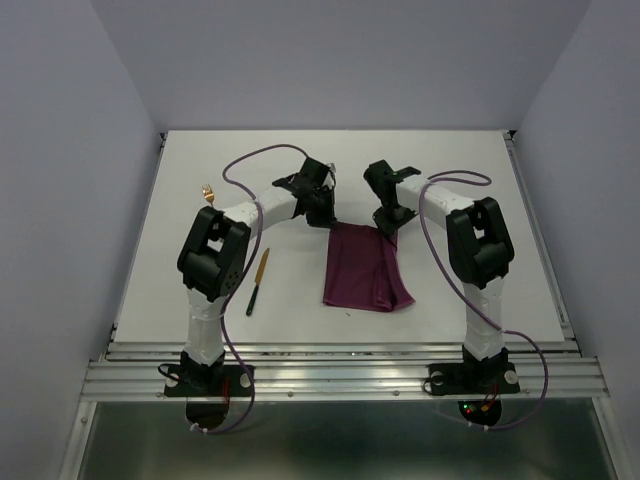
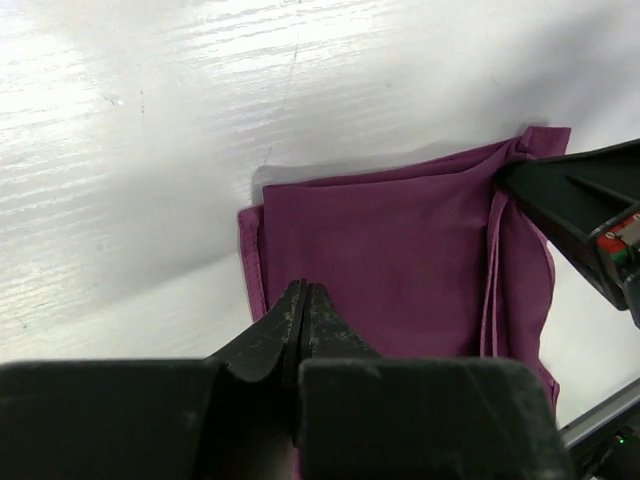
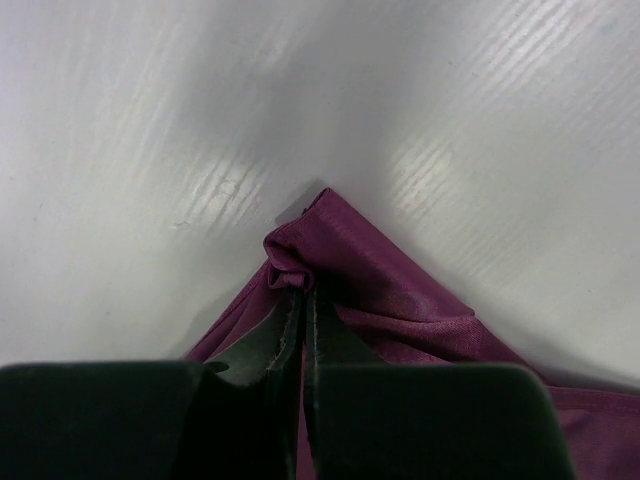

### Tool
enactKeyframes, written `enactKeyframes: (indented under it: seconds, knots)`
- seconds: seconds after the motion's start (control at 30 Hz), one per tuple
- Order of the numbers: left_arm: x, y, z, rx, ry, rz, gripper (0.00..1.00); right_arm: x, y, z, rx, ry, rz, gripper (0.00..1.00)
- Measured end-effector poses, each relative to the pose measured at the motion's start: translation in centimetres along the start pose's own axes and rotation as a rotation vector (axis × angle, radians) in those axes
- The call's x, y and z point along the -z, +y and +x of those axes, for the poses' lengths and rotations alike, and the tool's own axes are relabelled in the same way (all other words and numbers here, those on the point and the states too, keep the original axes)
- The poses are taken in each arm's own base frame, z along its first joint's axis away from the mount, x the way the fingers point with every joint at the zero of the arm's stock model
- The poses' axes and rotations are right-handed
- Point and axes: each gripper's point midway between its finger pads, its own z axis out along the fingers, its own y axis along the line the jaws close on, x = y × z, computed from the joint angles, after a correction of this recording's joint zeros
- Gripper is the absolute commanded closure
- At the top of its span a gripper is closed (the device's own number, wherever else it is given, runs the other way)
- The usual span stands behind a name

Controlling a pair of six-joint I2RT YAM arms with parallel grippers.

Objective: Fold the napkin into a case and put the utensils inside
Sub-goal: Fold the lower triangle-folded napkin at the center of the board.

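- The napkin [image 1: 365, 268] lies flat on the tabletop [image 1: 460, 190] between the two arms. It is folded into a layered oblong that runs from far to near, and its near end spreads a little wider.
- In the left wrist view a narrow under-layer shows along one edge of the cloth, and a fold line runs close to the opposite edge.
- The right gripper [image 3: 303, 295] is clamped on the far right corner of the napkin, with the cloth bunched up between its fingers.
- The left gripper [image 2: 303, 292] has its fingers all but together, with only a thin slit between them. Its tips sit over the far left part of the napkin; whether any cloth is caught there cannot be told.
- Both utensils lie outside the fold. The knife [image 1: 258, 280] rests on the tabletop left of the napkin and apart from it, gold blade far and black handle near.
- The fork [image 1: 208, 192] lies farther back beside the left arm — only its gold head shows.
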Motion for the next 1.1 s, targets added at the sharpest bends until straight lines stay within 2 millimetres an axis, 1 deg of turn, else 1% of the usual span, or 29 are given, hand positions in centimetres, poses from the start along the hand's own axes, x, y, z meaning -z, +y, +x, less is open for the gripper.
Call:
enactKeyframes:
  seconds: [0.07, 0.1, 0.13, 0.23, 0.37, 0.43, 0.53, 0.57, 0.6, 0.73, 0.8, 0.87, 1.0, 1.1]
  knots:
    - [0.5, -0.3, 0.2, -0.003, -0.001, 0.007, 0.82, 0.0, -0.3, 0.1, -0.015, 0.003, 0.014, 0.99]
    - [0.8, -0.5, 0.5, -0.004, 0.0, 0.012, 0.78, 0.1, -0.4, 0.1, -0.02, 0.003, 0.018, 0.99]
    - [1.0, -0.7, 0.8, -0.004, 0.001, 0.017, 0.77, 0.1, -0.4, 0.1, -0.026, 0.004, 0.021, 0.99]
    - [2.3, -2.0, 2.4, -0.014, 0.019, 0.044, 0.73, 0.1, -0.4, 0.1, -0.033, 0.003, 0.023, 0.99]
    - [3.8, -5.3, 5.1, -0.049, 0.05, 0.123, 0.72, 0.1, -0.4, 0.1, -0.033, 0.003, 0.022, 0.99]
    - [4.3, -6.8, 6.8, -0.071, 0.074, 0.166, 0.69, 0.1, -0.4, 0.1, -0.032, 0.003, 0.022, 0.99]
    - [4.3, -8.2, 9.0, -0.089, 0.114, 0.207, 0.65, 0.0, -0.4, 0.1, -0.025, 0.002, 0.02, 0.99]
    - [4.2, -8.5, 9.6, -0.091, 0.127, 0.215, 0.61, 0.0, -0.4, 0.1, -0.022, 0.002, 0.02, 0.99]
    - [4.2, -8.8, 10.1, -0.093, 0.139, 0.221, 0.55, 0.0, -0.4, 0.1, -0.017, 0.002, 0.018, 0.99]
    - [4.3, -10.1, 10.7, -0.1, 0.139, 0.251, 0.38, -0.1, -0.4, 0.1, -0.001, 0.001, 0.013, 0.99]
    - [4.1, -10.7, 10.9, -0.105, 0.137, 0.264, 0.34, 0.0, -0.4, 0.1, 0.006, 0.001, 0.008, 0.99]
    - [3.9, -11.0, 11.1, -0.104, 0.138, 0.272, 0.34, -0.1, -0.4, 0.1, 0.014, 0.0, 0.003, 0.99]
    - [2.7, -11.2, 12.1, -0.1, 0.159, 0.266, 0.34, 0.0, -0.4, 0.0, 0.032, -0.001, -0.005, 0.99]
    - [1.8, -11.0, 12.9, -0.097, 0.176, 0.248, 0.38, -0.1, -0.4, 0.0, 0.042, -0.003, -0.011, 0.99]
